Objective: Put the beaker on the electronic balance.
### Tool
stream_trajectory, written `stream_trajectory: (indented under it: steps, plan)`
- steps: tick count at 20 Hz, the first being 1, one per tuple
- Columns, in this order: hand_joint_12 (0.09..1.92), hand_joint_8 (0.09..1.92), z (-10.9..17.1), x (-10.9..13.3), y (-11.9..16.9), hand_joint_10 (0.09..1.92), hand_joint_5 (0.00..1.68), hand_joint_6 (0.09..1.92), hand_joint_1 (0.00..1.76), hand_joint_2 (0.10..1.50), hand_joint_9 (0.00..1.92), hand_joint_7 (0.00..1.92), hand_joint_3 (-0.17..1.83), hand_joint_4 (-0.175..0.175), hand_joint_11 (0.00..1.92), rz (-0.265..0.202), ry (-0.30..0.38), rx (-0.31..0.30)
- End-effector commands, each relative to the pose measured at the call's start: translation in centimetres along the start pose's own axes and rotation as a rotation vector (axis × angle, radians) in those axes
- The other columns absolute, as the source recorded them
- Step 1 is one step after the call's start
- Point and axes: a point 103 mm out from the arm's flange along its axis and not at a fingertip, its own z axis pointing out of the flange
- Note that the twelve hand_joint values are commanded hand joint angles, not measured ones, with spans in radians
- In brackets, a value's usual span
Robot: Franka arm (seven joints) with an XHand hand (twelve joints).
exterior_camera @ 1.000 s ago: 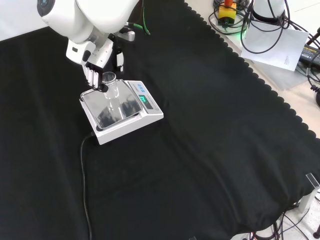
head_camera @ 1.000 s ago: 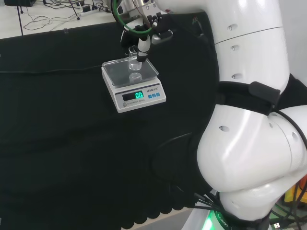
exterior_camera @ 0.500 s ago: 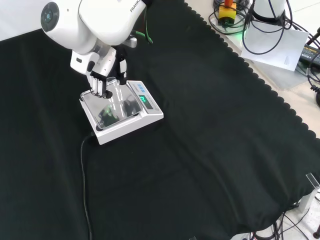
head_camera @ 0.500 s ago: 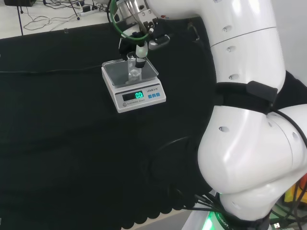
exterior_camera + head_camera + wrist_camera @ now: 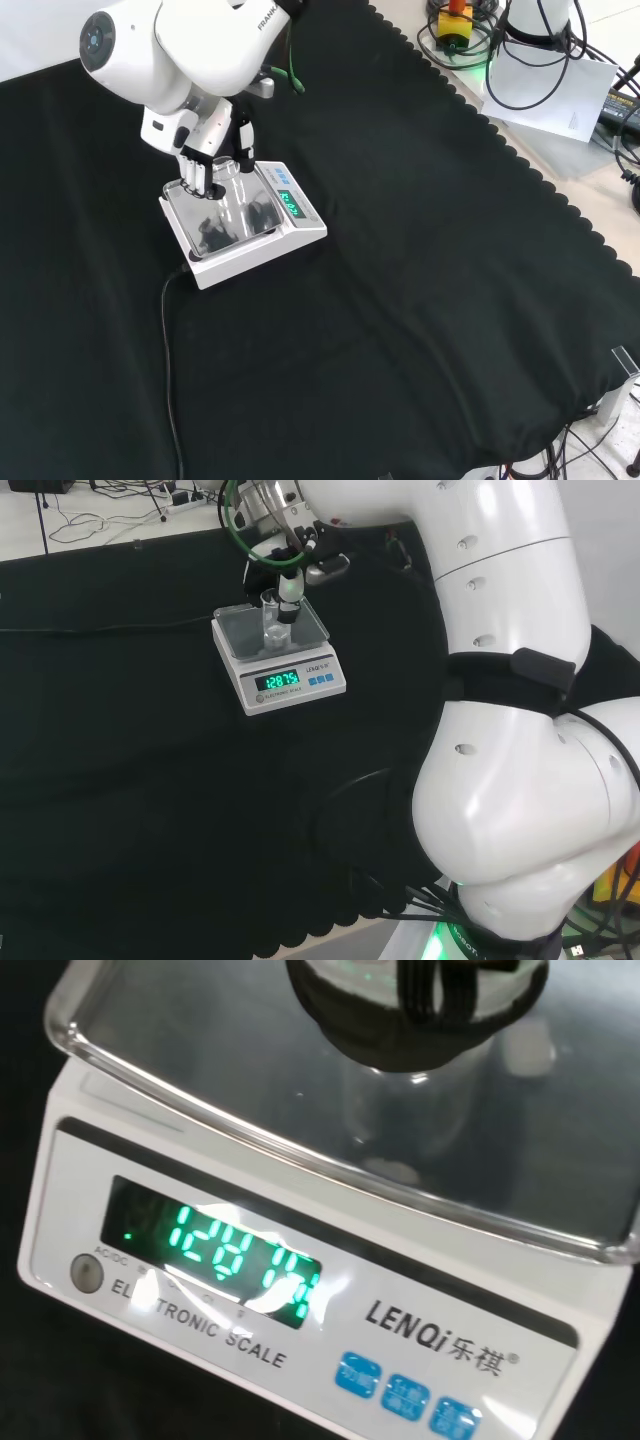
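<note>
A small clear glass beaker [image 5: 272,620] stands upright on the shiny metal pan [image 5: 240,630] of the white electronic balance [image 5: 295,685]. The hand [image 5: 287,584] comes down from above, its fingers and thumb curled round the beaker's upper part. In the front view the beaker [image 5: 223,175] sits between the fingers [image 5: 195,176] and the thumb on the pan [image 5: 225,225]. Seen from the wrist, the beaker [image 5: 415,1110] touches the pan [image 5: 180,1050], with a dark part of the hand [image 5: 420,1000] over its mouth. The balance's green display [image 5: 215,1260] is lit.
A black cable [image 5: 165,350] runs from the balance over the cloth toward the front view's bottom. The cloth's scalloped edge [image 5: 520,160] lies far to the right there. The arm's white links [image 5: 520,780] stand at the head view's right.
The hand has come down with the beaker, which now rests on the pan. The green digits on the balance's display have changed to a longer figure.
</note>
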Motion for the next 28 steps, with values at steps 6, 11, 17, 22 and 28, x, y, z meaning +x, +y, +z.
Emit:
stream_trajectory:
  steps: [6, 11, 17, 22, 28]
  plan:
    - [0.68, 0.85, 0.0, -1.1, -0.6, 0.50, 0.75, 0.87, 1.17, 1.06, 1.22, 0.63, -0.14, -0.162, 1.33, -0.001, 0.028, 0.018]
    - [0.62, 0.83, -0.1, -1.2, -0.6, 0.38, 0.43, 0.83, 1.08, 0.95, 1.21, 0.45, -0.17, -0.108, 1.44, 0.001, 0.012, 0.036]
    - [0.85, 0.80, 0.1, -1.3, -0.8, 0.56, 0.25, 0.64, 0.98, 0.88, 0.86, 0.24, -0.17, -0.054, 1.21, 0.009, -0.015, 0.062]
    - [1.26, 0.70, 0.2, -1.5, -0.8, 0.83, 0.14, 0.30, 0.86, 0.82, 0.26, 0.03, -0.17, 0.010, 0.62, 0.003, 0.010, 0.102]
    - [1.54, 0.32, -1.3, -1.5, -1.8, 0.69, 0.09, 0.09, 0.78, 0.78, 0.00, 0.00, -0.15, 0.023, 0.04, -0.006, 0.020, 0.193]
